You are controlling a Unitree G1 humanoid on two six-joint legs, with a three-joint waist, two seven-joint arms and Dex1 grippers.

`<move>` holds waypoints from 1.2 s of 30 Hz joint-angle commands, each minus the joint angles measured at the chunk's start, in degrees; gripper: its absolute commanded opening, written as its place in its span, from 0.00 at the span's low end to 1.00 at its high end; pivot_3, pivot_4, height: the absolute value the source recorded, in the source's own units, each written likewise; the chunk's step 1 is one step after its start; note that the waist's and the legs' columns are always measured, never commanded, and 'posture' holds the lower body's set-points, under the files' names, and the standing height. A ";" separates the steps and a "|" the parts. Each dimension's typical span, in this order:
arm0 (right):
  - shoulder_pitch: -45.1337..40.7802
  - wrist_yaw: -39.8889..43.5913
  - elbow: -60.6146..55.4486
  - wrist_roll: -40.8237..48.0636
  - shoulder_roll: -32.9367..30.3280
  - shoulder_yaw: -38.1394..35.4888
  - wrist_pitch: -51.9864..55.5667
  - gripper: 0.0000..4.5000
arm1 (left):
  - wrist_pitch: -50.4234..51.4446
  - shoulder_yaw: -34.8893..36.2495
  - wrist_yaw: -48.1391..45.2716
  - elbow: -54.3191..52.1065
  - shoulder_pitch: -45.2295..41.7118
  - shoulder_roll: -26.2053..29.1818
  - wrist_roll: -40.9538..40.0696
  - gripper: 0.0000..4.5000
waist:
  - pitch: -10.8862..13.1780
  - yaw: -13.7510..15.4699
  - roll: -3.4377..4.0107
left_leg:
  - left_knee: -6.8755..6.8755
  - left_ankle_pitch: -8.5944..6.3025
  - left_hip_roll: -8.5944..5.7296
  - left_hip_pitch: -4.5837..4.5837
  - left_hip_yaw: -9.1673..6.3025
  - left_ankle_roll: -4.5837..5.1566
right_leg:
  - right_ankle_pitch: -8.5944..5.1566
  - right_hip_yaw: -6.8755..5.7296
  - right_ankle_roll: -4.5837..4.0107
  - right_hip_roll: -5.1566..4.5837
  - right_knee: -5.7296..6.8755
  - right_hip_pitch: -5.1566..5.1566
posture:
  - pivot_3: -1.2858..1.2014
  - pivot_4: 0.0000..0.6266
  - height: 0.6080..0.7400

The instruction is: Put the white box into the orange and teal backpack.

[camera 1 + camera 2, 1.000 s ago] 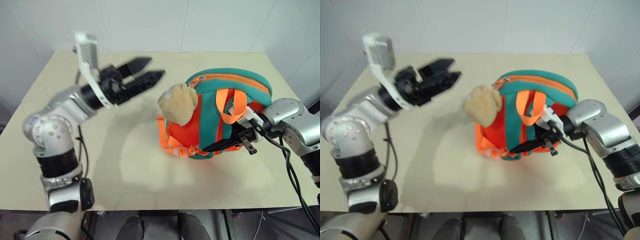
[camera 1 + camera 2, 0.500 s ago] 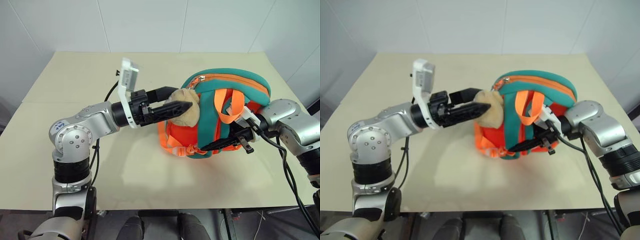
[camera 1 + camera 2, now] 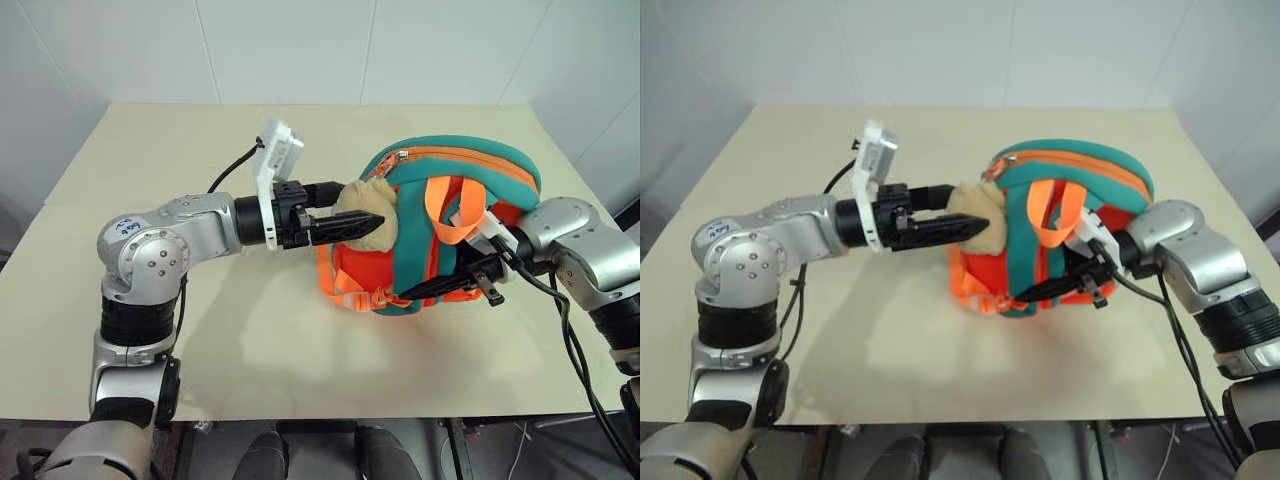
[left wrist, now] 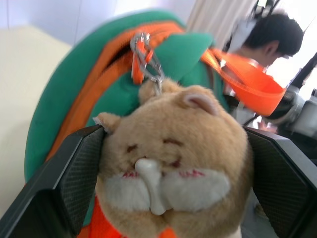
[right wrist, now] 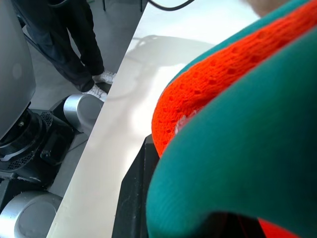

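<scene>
The orange and teal backpack (image 3: 455, 175) stands on the table to the right of centre. A tan plush toy (image 3: 372, 208) hangs from its zip pull (image 4: 148, 62). My left gripper (image 3: 362, 207) points level at the bag from the left and is open. Its fingers (image 4: 74, 173) flank the plush toy's head on both sides. My right gripper (image 3: 445, 287) is at the bag's lower right side, shut on the backpack's teal padding and orange mesh (image 5: 223, 99). The white box is out of view.
The beige table (image 3: 250, 330) has bare room in front of and to the left of the bag. A person (image 4: 275, 34) stands off the right side of the table, and a person's legs (image 5: 74, 44) show on the floor beside its edge.
My left arm swung right and a little down, from above the open table to the backpack. Its open fingers came around the plush toy. The right gripper and the bag stayed put.
</scene>
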 commanded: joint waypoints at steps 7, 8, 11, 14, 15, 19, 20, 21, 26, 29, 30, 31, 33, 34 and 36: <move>0.22 3.58 -1.69 -0.38 0.85 -2.47 -0.18 0.15 | -1.80 -6.30 -6.14 -0.38 -3.58 2.34 5.98 0.59 | 0.00 0.00 0.00 | 0.01 0.00 0.00 0.00 0.00 0.00 | 0.00 0.00 0.00 0.00 -0.02 0.01 | 0.52 0.24 1.00; 0.39 3.58 -1.84 -0.47 0.86 -2.55 -0.22 0.15 | -1.63 -6.33 -6.40 -0.40 -3.98 2.61 6.34 0.54 | 0.00 -0.03 0.00 | 0.01 0.00 0.00 0.00 0.01 0.00 | 0.00 0.00 0.00 0.00 -0.02 0.00 | 0.52 0.24 1.00; 0.89 3.58 -2.32 -0.50 0.82 -2.84 -0.18 0.15 | -1.46 -6.12 -7.19 -0.91 -4.68 2.98 6.81 0.36 | 0.00 -0.07 0.00 | -0.02 0.00 0.01 0.00 0.01 0.00 | 0.00 0.01 0.00 0.00 -0.01 -0.01 | 0.52 0.24 1.00; 1.22 3.58 -2.68 -0.52 0.83 -3.00 -0.12 0.15 | -1.18 -5.04 -7.87 -1.91 -5.85 3.22 6.18 0.24 | 0.00 0.00 0.00 | -0.02 0.00 0.01 -0.01 0.00 0.00 | 0.00 0.00 0.00 0.00 -0.01 0.00 | 0.52 0.24 1.00; 1.32 3.58 -2.78 -0.56 0.88 -3.04 -0.15 0.15 | -0.95 -4.52 -7.91 -2.13 -6.24 3.32 5.88 0.21 | 0.00 0.00 0.00 | -0.02 0.00 0.00 -0.01 0.00 0.00 | 0.00 0.00 0.00 0.00 -0.01 0.00 | 0.52 0.24 1.00; 1.54 3.58 -2.92 -0.69 1.03 -3.28 -0.13 0.15 | -0.29 -2.38 -7.82 -2.47 -7.30 3.86 4.82 0.16 | 0.01 -0.04 0.01 | -0.03 0.00 0.01 -0.01 0.00 0.01 | 0.00 0.00 0.00 0.00 -0.01 -0.01 | 0.52 0.24 1.00; 1.58 3.58 -2.87 -0.71 1.04 -3.32 -0.19 0.15 | -0.22 -1.74 -7.95 -2.60 -7.49 4.04 4.47 0.16 | 0.01 -0.04 0.01 | -0.04 0.00 0.01 -0.01 0.00 0.01 | 0.00 0.00 0.00 0.00 0.00 -0.01 | 0.52 0.24 1.00; 1.52 3.58 -2.75 -0.77 1.12 -3.30 -0.21 0.15 | -0.21 -1.18 -8.10 -2.72 -7.64 4.34 4.29 0.16 | 0.01 -0.04 0.01 | -0.05 0.00 0.01 -0.01 0.00 0.01 | 0.00 0.00 0.00 0.00 0.00 -0.01 | 0.52 0.24 1.00; 1.50 3.58 -2.64 -0.73 1.24 -3.24 -0.24 0.15 | 0.19 1.42 -8.20 -3.09 -8.36 7.02 4.03 0.15 | 0.01 -0.06 0.02 | -0.04 0.00 0.01 -0.03 0.00 0.01 | 0.00 0.00 0.00 0.00 0.01 -0.03 | 0.52 0.24 1.00; 1.69 3.58 -2.60 -0.41 0.82 -3.12 -0.55 0.15 | -0.14 3.22 -7.84 -2.74 -8.43 9.52 4.83 0.15 | 0.01 -0.07 0.02 | -0.05 0.00 0.01 -0.03 0.00 0.01 | 0.00 0.00 0.00 0.00 0.00 -0.04 | 0.52 0.24 1.00; 1.71 3.58 -2.55 -0.29 0.67 -3.07 -0.66 0.15 | -0.17 3.69 -7.58 -2.60 -8.25 10.26 5.12 0.15 | 0.02 -0.09 0.03 | -0.06 0.00 0.01 -0.02 0.00 0.01 | 0.00 0.00 0.00 0.00 0.00 -0.03 | 0.52 0.24 1.00; 1.73 3.58 -2.52 -0.15 0.51 -3.04 -0.73 0.15 | -0.29 4.43 -7.61 -2.52 -7.83 11.26 5.29 0.15 | 0.02 -0.11 0.03 | -0.06 0.00 0.01 -0.03 0.01 0.01 | 0.00 0.00 0.00 0.00 0.00 -0.04 | 0.52 0.24 1.00; 1.85 3.58 -2.61 0.02 0.18 -2.95 -0.86 0.15 | -0.49 5.55 -7.78 -2.39 -7.13 13.08 5.47 0.15 | 0.02 -0.09 0.04 | -0.06 0.00 0.02 -0.03 0.00 0.01 | 0.00 0.00 0.00 0.00 0.00 -0.04 | 0.52 0.24 1.00; 1.95 3.58 -2.64 0.14 -0.06 -2.85 -0.97 0.15 | -0.32 6.58 -7.77 -1.98 -6.74 14.34 5.51 0.15 | 0.02 -0.12 0.04 | -0.06 0.00 0.01 -0.03 0.00 0.01 | 0.00 0.00 0.00 0.00 0.01 -0.04 | 0.52 0.24 1.00; 2.05 3.58 -2.66 0.26 -0.33 -2.72 -1.13 0.15 | -0.04 7.81 -7.76 -1.34 -6.19 16.04 5.39 0.15 | 0.03 -0.18 0.05 | -0.08 -0.01 0.02 -0.03 0.01 0.01 | 0.00 0.01 0.00 0.00 0.05 -0.04 | 0.52 0.24 1.00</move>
